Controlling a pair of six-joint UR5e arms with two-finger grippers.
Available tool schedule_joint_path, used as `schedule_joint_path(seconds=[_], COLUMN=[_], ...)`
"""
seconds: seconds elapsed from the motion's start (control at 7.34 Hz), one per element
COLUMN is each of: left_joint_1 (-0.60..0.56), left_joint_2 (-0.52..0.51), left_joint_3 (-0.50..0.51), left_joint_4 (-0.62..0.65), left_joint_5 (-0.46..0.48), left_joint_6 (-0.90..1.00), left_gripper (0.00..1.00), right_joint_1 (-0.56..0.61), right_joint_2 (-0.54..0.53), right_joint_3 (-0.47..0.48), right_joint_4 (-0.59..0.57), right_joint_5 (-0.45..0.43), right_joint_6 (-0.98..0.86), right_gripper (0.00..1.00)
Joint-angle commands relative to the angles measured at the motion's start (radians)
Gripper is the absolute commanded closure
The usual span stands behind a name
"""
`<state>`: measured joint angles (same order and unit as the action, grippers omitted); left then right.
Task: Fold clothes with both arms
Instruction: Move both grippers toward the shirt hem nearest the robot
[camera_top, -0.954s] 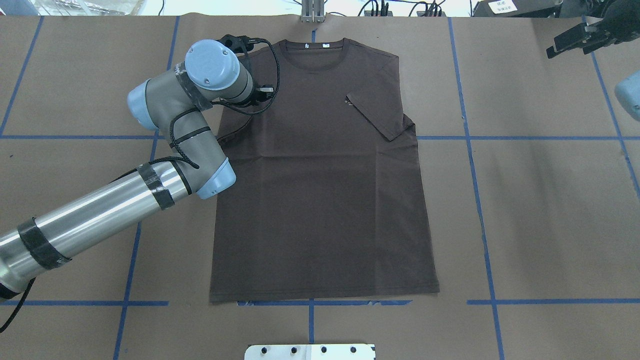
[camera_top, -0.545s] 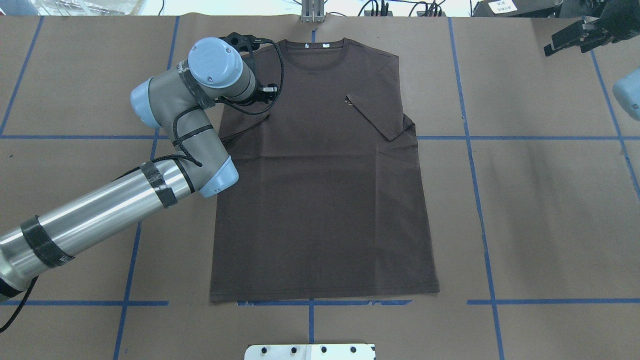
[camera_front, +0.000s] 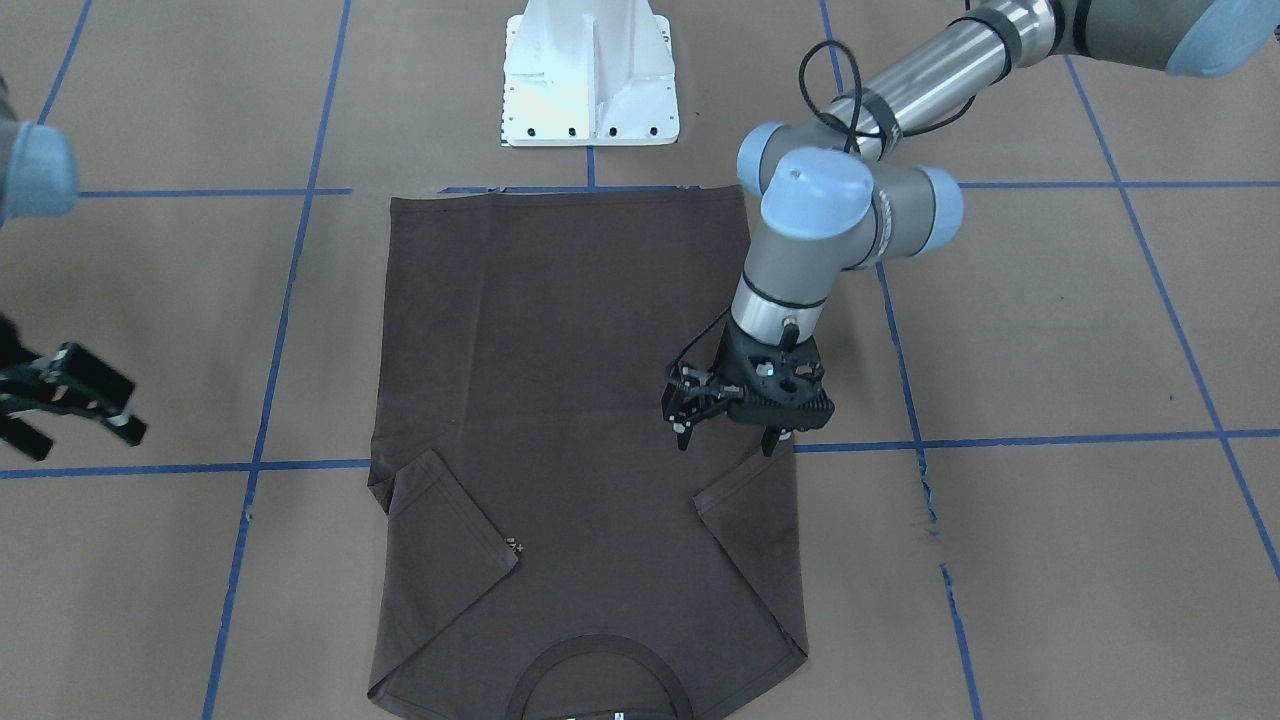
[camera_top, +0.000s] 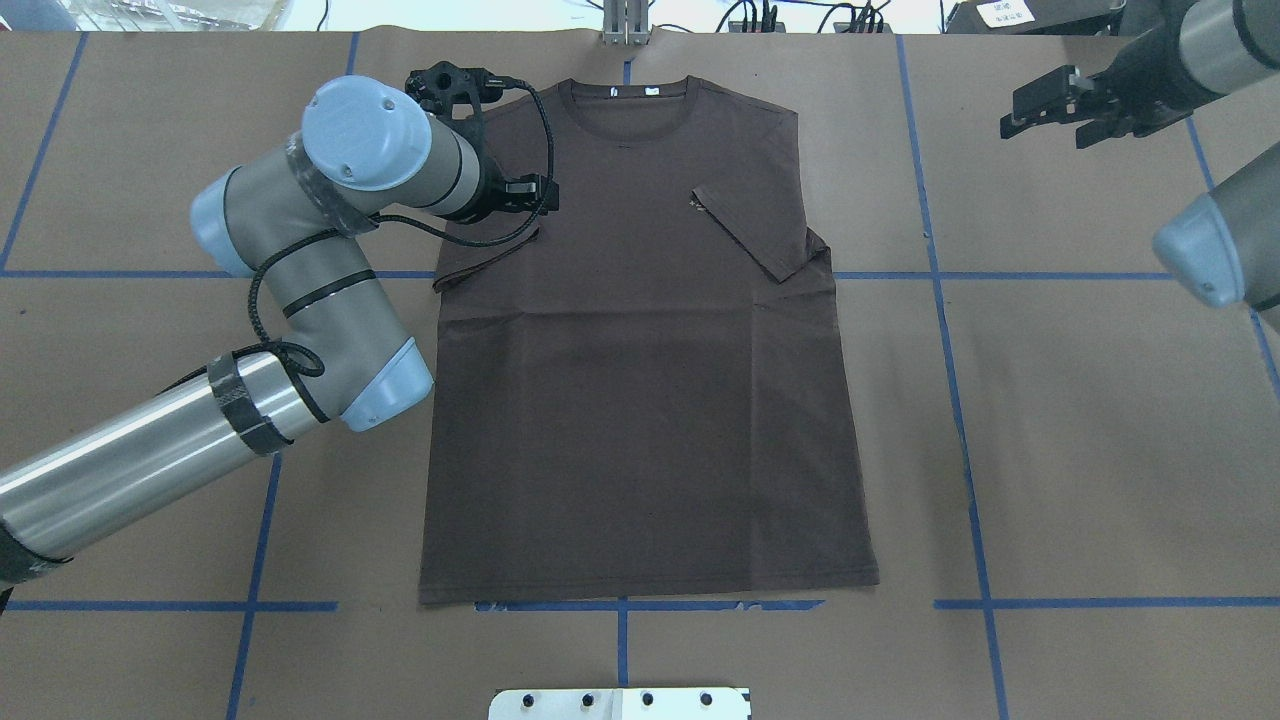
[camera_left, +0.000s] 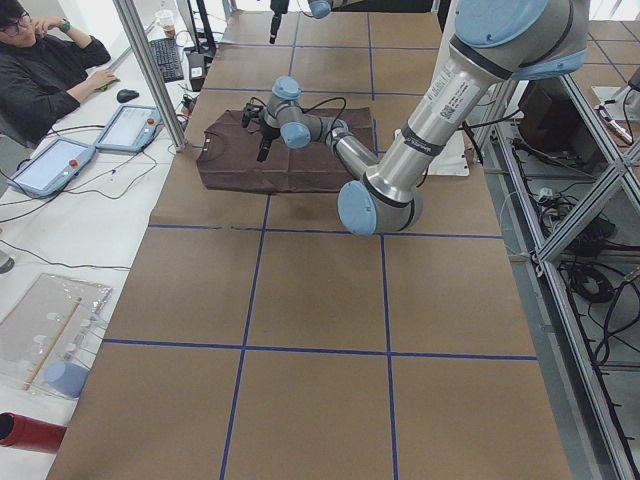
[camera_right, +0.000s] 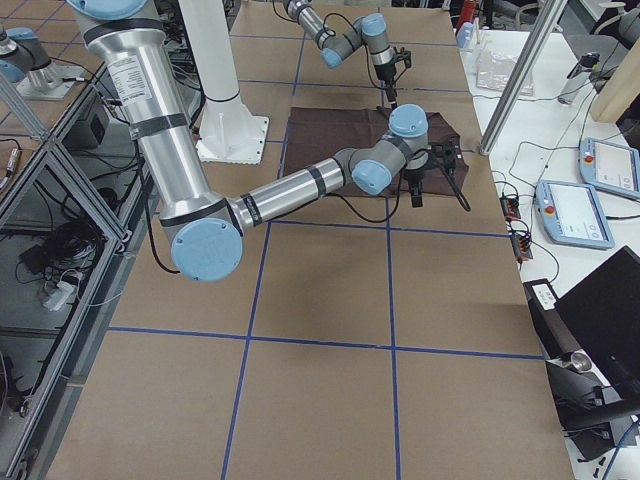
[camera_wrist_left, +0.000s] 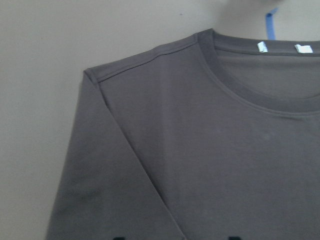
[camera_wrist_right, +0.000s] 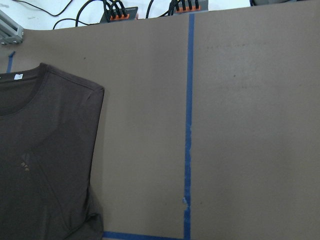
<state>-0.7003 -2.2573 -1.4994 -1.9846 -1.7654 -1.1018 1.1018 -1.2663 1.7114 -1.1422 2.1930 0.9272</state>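
Observation:
The dark brown T-shirt lies flat on the brown paper table, collar at the far edge, and both short sleeves are folded inward over the chest. My left gripper hovers open just above the folded left sleeve, fingers pointing down with nothing between them. The left wrist view looks down on the shirt's shoulder and ribbed collar. My right gripper hangs open and empty over bare table, well off the shirt's right shoulder.
The white pedestal base stands at the near edge behind the shirt's hem. Blue tape lines grid the table. Cables and plugs line the far edge. A person sits at a side desk with tablets.
The left arm's elbow and wrist swung leftward, uncovering more of the folded left sleeve. The right gripper moved left, in toward the shirt.

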Motion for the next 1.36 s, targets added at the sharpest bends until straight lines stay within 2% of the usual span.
schedule_joint_path(seconds=[0.0, 0.14, 0.27, 0.41, 0.55, 0.68, 0.82, 1.09, 1.23], left_joint_1=[0.077, 0.137, 0.181, 0.237, 0.293, 0.362, 0.425, 0.498, 0.518], left_joint_2=[0.141, 0.235, 0.273, 0.301, 0.303, 0.341, 0.385, 0.471, 0.496], left_joint_3=[-0.267, -0.382, -0.453, -0.478, -0.481, -0.490, -0.521, -0.535, -0.535], left_joint_4=[0.061, 0.059, 0.059, 0.059, 0.059, 0.059, 0.061, 0.061, 0.063], left_joint_5=[-0.009, 0.001, 0.006, 0.053, 0.094, 0.148, 0.203, 0.269, 0.270], left_joint_6=[-0.021, -0.076, -0.157, -0.227, -0.328, -0.462, -0.536, -0.593, -0.596], left_gripper=[0.00, 0.00, 0.00, 0.00, 0.06, 0.26, 0.33, 0.34, 0.34], right_joint_1=[-0.201, -0.273, -0.349, -0.438, -0.532, -0.650, -0.728, -0.751, -0.751], right_joint_2=[-0.124, -0.209, -0.287, -0.351, -0.370, -0.370, -0.370, -0.370, -0.370], right_joint_3=[0.220, 0.325, 0.409, 0.466, 0.487, 0.499, 0.513, 0.521, 0.522], right_joint_4=[-0.004, -0.004, -0.004, -0.004, -0.004, -0.004, -0.004, -0.004, -0.004], right_joint_5=[-0.167, -0.197, -0.256, -0.338, -0.413, -0.535, -0.612, -0.627, -0.627], right_joint_6=[0.292, 0.408, 0.497, 0.601, 0.734, 0.831, 0.863, 0.871, 0.871], right_gripper=[0.00, 0.00, 0.02, 0.06, 0.14, 0.16, 0.16, 0.15, 0.15])
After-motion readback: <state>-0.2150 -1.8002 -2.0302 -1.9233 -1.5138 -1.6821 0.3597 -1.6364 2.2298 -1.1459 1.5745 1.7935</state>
